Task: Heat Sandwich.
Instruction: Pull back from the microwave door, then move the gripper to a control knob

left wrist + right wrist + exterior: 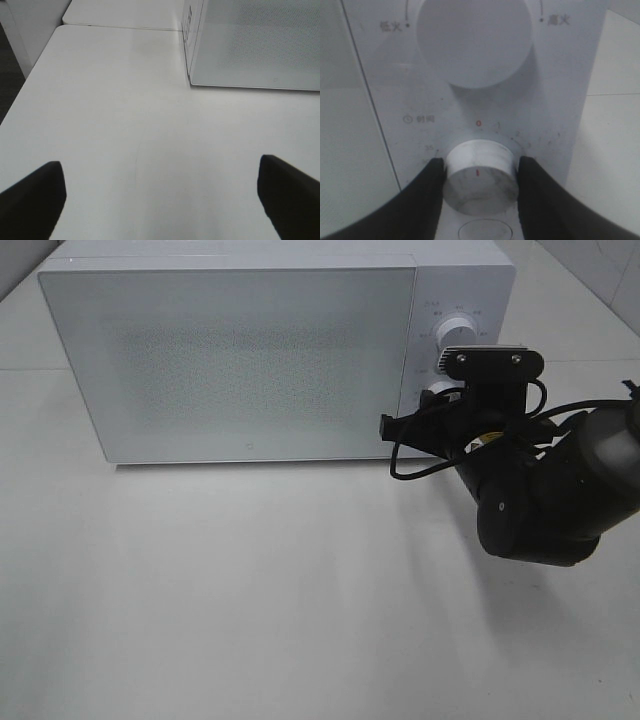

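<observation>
The white microwave (260,360) stands at the back of the table with its door closed. No sandwich is in view. My right gripper (481,165) is at the control panel, its two black fingers (427,195) pressed against either side of the lower timer knob (480,182). The knob's red mark points up toward the 0. In the exterior high view the right arm (540,500) and its camera mount hide the fingers. My left gripper (160,165) is open over bare table, with nothing between its fingers (35,200), off the microwave's (255,45) left front corner.
A larger power knob (475,40) sits above the timer knob, and a round button (485,231) below it. The white table (250,590) stretches in front of the microwave. A table edge and dark floor run along one side in the left wrist view.
</observation>
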Robot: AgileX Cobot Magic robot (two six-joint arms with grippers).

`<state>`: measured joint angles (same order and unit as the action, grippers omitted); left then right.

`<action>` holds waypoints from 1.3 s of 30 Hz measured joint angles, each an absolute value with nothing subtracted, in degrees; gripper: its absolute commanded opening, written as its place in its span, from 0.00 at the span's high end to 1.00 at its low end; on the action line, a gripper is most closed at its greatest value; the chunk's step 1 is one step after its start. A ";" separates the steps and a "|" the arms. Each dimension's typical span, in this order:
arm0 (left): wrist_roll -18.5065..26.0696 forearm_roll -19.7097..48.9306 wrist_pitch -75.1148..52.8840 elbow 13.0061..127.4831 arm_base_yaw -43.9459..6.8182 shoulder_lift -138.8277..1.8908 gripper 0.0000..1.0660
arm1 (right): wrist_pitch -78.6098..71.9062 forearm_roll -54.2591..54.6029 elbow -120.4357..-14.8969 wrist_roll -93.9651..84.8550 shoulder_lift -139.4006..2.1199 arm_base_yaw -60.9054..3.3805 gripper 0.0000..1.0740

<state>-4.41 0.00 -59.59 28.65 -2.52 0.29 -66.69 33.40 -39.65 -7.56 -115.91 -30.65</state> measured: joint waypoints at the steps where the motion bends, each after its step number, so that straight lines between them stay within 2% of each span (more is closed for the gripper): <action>1: -4.41 0.00 -59.59 28.65 -2.52 0.29 0.08 | -66.81 33.40 -39.65 -6.30 -115.91 -30.65 0.92; 39: -4.41 0.00 -59.59 28.65 -2.52 0.29 0.08 | -67.95 33.63 -39.65 71.91 -116.60 -30.54 0.91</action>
